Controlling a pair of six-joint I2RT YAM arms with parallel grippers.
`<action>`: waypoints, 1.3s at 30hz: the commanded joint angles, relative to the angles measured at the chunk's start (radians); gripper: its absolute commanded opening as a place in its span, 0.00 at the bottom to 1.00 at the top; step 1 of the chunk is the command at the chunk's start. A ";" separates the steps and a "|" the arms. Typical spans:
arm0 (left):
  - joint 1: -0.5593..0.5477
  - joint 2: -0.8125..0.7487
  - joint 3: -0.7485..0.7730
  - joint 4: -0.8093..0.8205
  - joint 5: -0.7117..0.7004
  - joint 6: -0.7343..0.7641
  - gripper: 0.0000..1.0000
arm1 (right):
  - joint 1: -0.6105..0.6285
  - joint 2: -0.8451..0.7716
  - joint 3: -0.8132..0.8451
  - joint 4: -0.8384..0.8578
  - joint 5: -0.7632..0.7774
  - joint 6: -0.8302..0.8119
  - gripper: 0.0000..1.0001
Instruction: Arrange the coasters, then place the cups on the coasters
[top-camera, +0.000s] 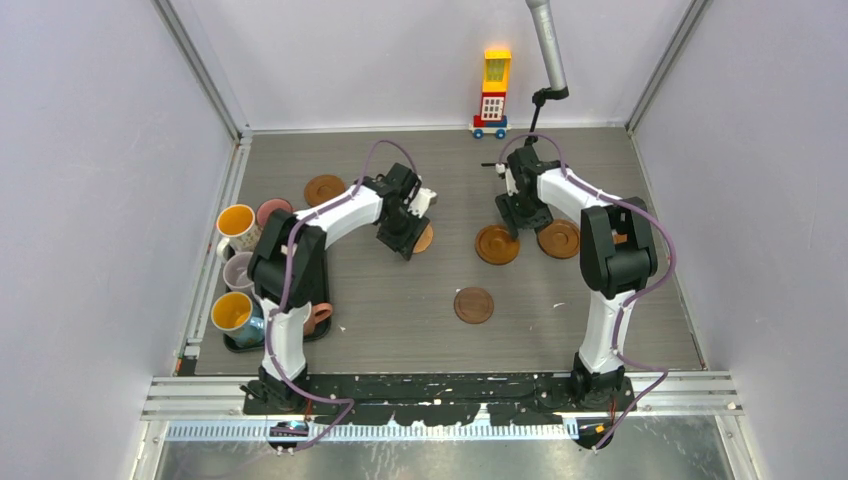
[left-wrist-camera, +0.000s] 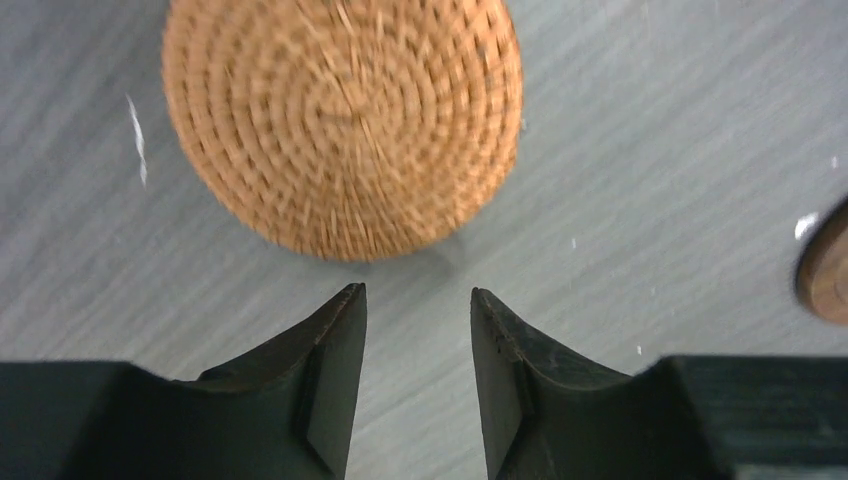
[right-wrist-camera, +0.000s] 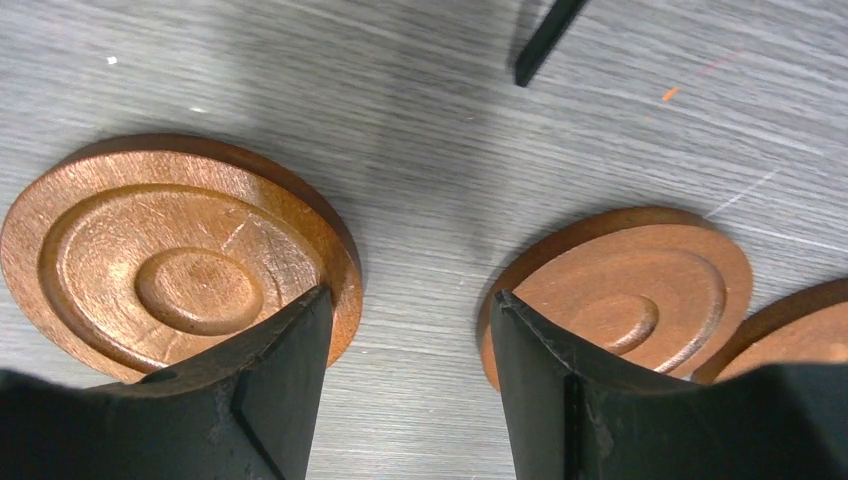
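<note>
Six brown coasters lie on the table: one at the back left (top-camera: 325, 188), a woven one (top-camera: 428, 240) half hidden by my left gripper (top-camera: 402, 240), two wooden ones (top-camera: 497, 244) (top-camera: 558, 238) either side of my right gripper (top-camera: 525, 224), another partly under my right arm, and a darker one (top-camera: 473, 305) nearer. In the left wrist view the woven coaster (left-wrist-camera: 342, 120) lies just beyond my left gripper (left-wrist-camera: 418, 295), which is open and empty. My right gripper (right-wrist-camera: 410, 295) is open over bare table between two ringed coasters (right-wrist-camera: 180, 260) (right-wrist-camera: 640, 290). Cups are crowded at the left: white with orange inside (top-camera: 237, 225), pink (top-camera: 272, 211), lilac (top-camera: 238, 270), blue (top-camera: 235, 315).
The cups stand on a black tray (top-camera: 235, 347) by the left wall. A toy block tower on wheels (top-camera: 493, 92) stands at the back edge, with a grey pole (top-camera: 547, 45) beside it. White walls close the table on three sides.
</note>
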 joint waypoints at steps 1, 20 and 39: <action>0.000 0.087 0.098 0.078 -0.056 -0.054 0.44 | -0.026 -0.002 0.022 -0.002 0.064 -0.007 0.64; 0.226 0.182 0.462 -0.012 0.019 -0.010 0.61 | -0.051 -0.099 0.098 -0.016 -0.136 -0.021 0.67; 0.328 0.433 0.681 -0.105 0.148 0.041 0.48 | 0.062 0.208 0.506 0.129 -0.420 0.214 0.53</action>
